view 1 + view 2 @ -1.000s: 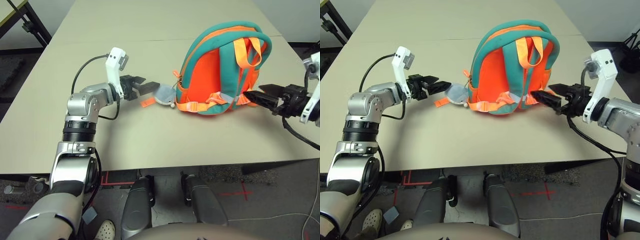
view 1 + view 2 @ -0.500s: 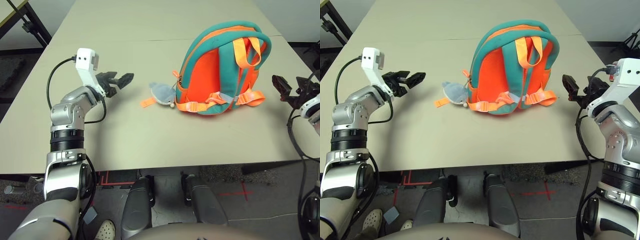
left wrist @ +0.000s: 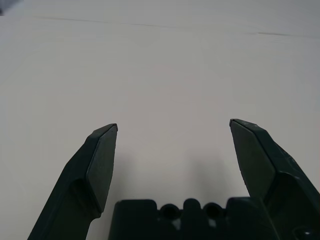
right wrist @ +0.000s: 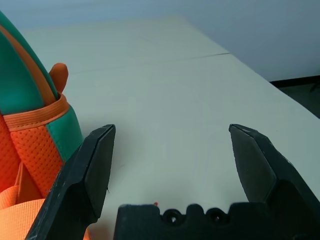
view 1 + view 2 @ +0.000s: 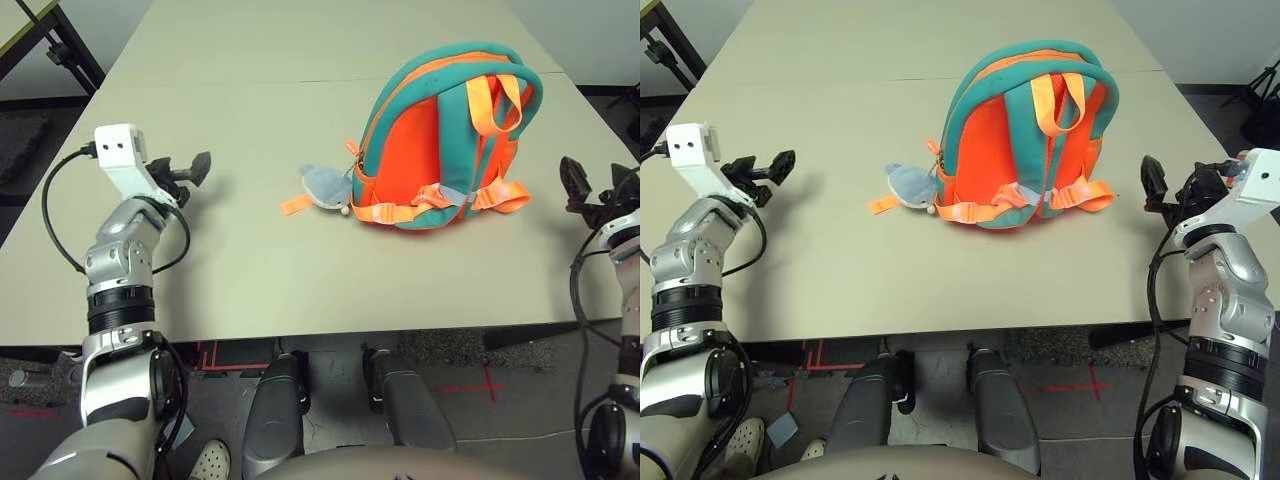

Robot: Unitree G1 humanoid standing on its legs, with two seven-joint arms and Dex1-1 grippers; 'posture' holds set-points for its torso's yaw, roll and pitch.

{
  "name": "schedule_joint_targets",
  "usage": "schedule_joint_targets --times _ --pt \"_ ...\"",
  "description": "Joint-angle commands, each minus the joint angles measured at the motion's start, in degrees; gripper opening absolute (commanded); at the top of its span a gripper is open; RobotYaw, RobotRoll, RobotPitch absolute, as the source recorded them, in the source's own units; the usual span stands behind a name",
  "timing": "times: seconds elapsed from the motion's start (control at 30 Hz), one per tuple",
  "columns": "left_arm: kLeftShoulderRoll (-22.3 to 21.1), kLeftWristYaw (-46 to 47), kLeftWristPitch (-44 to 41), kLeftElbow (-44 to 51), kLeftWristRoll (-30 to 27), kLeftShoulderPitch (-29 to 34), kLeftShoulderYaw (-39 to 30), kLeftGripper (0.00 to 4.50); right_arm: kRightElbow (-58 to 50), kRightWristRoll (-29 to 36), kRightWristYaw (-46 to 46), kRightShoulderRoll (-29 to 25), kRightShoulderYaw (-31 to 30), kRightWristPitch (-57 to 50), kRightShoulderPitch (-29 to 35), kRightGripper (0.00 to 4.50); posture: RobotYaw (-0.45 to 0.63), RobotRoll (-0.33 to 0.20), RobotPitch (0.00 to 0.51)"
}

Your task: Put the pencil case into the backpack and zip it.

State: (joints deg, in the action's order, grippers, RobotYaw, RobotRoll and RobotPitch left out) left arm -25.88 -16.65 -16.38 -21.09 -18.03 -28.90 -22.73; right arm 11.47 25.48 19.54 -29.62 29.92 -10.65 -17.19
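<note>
My two head eyes look forward and down from above at the tabletop point(image 5: 300, 280), side by side, sharing nearly the same scene: the backpack point(image 5: 445, 140) at centre, my arms at either edge. My left wrist camera sits low, close to bare tabletop, sighting along my left pincer point(image 3: 172, 131). My right wrist camera sights along my right pincer point(image 4: 171, 131), sharing the backpack's side with the head eyes.
</note>
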Motion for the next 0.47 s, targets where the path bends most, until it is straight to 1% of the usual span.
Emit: schedule_joint_targets --times 0.03,0.33,0.47 --pt "-0.2 2.5 3.7 -2.1 0.7 1.8 -2.1 4.50 2.0 -0.6 0.4 0.5 0.0 2.4 0.4 4.49 -0.06 0.000 0.208" --pt "-0.4 4.4 5.2 -2.2 0.9 3.4 -1.8 4.50 0.8 -0.6 0.4 1.8 -1.0 3.2 1.9 4.49 -0.06 0.000 0.221" --pt "-0.5 4.7 5.7 -3.3 0.9 3.2 -1.8 4.50 0.1 -0.6 0.3 2.1 -1.5 2.9 2.2 4.49 -0.07 0.000 0.218"
